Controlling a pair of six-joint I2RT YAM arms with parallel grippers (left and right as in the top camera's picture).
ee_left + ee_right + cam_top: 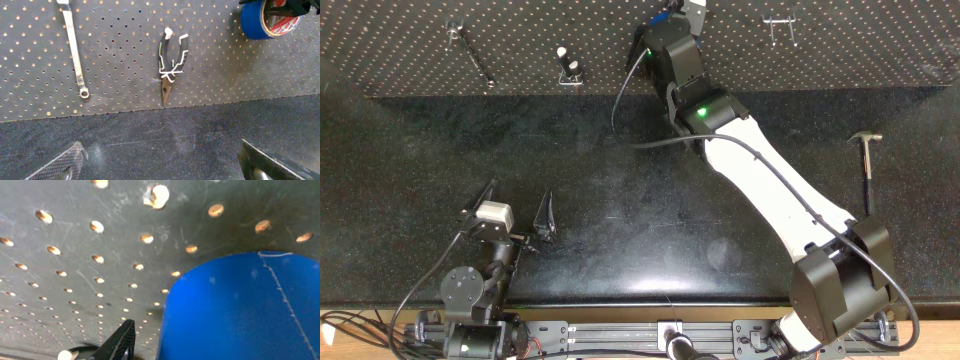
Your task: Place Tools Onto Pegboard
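Up against the pegboard (820, 60), right of the pliers (171, 60), the right gripper (680, 12) clamps the blue tape (252, 22), its flat face seemingly toward the board, while the left gripper (517, 205) gapes well back.

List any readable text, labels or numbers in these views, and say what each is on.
No text reads clearly.
Red and white print inside the tape: too blurred to read.
No marks show on the wrench, pliers or hammer.
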